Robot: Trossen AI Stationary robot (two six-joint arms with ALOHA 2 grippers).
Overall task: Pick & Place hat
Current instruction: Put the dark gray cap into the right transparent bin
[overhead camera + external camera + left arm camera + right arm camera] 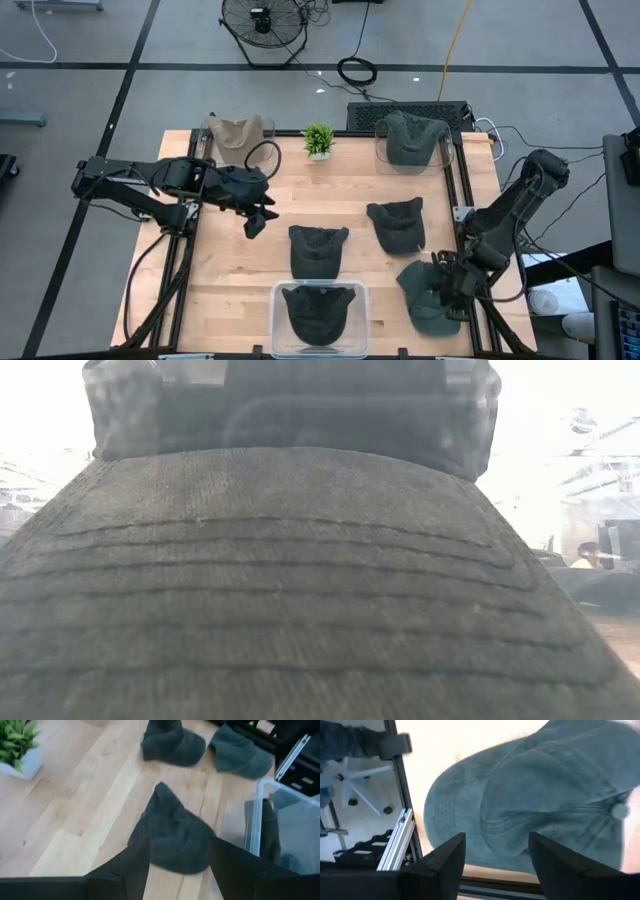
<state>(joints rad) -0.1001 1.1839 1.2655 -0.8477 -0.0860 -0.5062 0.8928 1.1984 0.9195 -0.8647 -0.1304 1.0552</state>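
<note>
Several dark caps lie flat on the wooden table (230, 280): one at the middle (318, 250), one right of it (397, 225), and a grey-green one (425, 300) at the near right corner. My left gripper (258, 218) is open and hangs left of the middle cap (172, 835), which shows just past its fingers (178, 850). My right gripper (447, 285) is open above the grey-green cap (545, 800), with its fingers (496, 842) over the brim side and clear of it.
A clear bin (360, 295) at the near edge holds a dark cap (320, 312), which fills the low view (300, 590). Another clear container (447, 150) with a cap stands at the far right. A beige hat (235, 133) and a small plant (319, 140) stand along the far edge.
</note>
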